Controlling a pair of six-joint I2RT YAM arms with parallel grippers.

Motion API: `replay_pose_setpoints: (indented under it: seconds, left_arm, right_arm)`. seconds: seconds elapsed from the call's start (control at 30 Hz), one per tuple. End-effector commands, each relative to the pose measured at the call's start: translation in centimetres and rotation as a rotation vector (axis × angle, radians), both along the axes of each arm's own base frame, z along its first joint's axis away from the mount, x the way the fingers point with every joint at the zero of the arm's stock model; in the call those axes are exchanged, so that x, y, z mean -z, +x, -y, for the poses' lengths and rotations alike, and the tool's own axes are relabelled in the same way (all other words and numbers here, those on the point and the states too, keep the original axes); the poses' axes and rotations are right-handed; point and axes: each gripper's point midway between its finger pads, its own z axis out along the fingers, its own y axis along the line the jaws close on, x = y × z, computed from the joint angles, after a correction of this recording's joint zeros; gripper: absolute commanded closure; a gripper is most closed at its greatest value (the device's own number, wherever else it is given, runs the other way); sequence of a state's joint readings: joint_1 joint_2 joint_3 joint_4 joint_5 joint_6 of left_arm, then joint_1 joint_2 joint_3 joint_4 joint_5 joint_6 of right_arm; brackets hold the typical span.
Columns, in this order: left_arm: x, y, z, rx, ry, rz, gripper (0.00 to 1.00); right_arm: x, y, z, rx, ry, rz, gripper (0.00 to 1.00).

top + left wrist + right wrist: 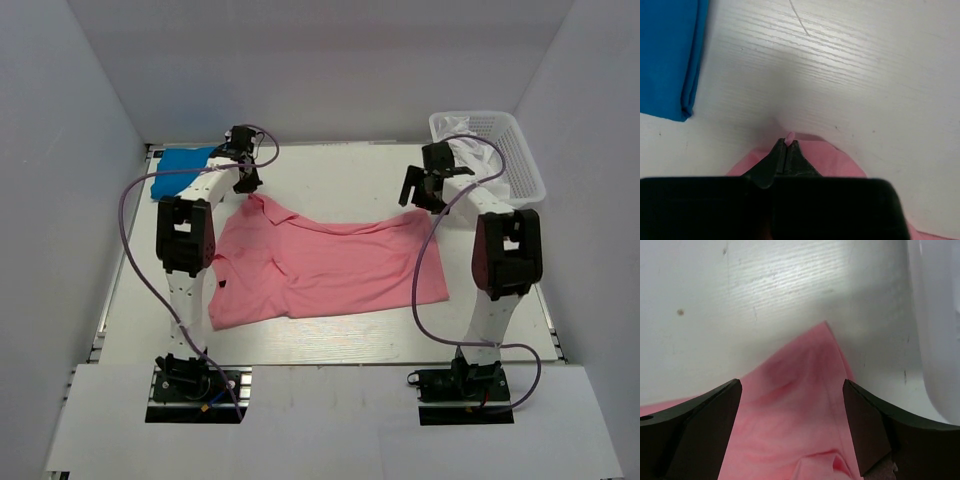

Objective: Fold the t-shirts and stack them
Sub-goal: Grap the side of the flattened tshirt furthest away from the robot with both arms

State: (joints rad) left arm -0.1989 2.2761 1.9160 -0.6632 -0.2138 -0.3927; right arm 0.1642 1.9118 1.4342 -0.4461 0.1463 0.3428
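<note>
Left hand (788, 143) pinches pink shirt (340, 265) corner; right hand (791, 388) gaping.

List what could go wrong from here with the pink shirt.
1. The left gripper pinches only a sliver of the pink shirt at its corner; it could slip out on lifting.
2. The right gripper hangs open over the other corner; a pull from the left alone would likely skew the shirt.
3. The folded blue shirt lies close by and might get nudged.

High rear overview, wrist close-ups (shirt (340, 270) common)
</note>
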Motion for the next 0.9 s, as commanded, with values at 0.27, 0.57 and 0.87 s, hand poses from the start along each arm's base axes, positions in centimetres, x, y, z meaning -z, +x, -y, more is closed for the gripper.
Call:
replay_pose_setpoints:
  seconds: [0.27, 0.57, 0.87]
  left_arm:
    - [-6.9, -2.5, 1.2, 0.037, -0.114, 0.071, 1.0]
    - [-8.7, -5.7, 0.9, 0.029, -0.136, 0.063, 1.0]
    - [-9.2, -10.0, 0.1, 0.019, -0.135, 0.018, 1.0]
  right_arm:
    - [2.3, 4.6, 1.7, 0.121, -0.122, 0.044, 0.23]
    - [3.5, 4.6, 1.3, 0.105, -0.12, 0.025, 0.76]
    - [0.7, 3.9, 1.4, 0.094, -0.149, 0.073, 1.0]
